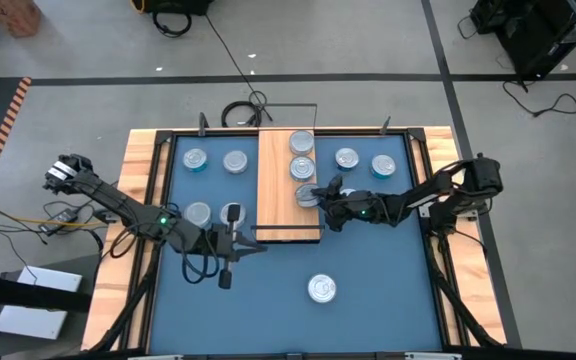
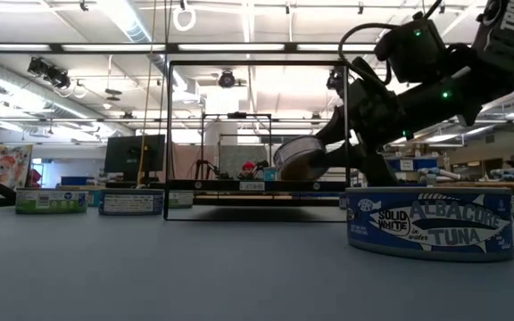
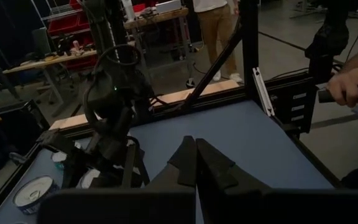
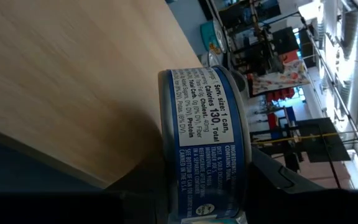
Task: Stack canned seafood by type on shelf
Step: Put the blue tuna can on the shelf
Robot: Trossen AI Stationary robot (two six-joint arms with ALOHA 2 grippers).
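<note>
The right gripper (image 1: 315, 197) held a blue-sided tin (image 4: 207, 146) clamped between its fingers, tilted and raised above the shelf (image 1: 276, 210) near its right edge, beside two tins (image 1: 301, 154) already on the board. The left gripper (image 1: 230, 243), fingers closed on nothing, waited by the shelf's front-left corner. In my judgement, the tin should be levelled and centred before release, lest it slide off.

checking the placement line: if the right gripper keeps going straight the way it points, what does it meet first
The right gripper, shut on a tuna can, points left over the shelf. Straight on lies only bare board, with the two shelved cans off to one side. Beyond the board's far edge the way looks free, though height is unclear.
</note>
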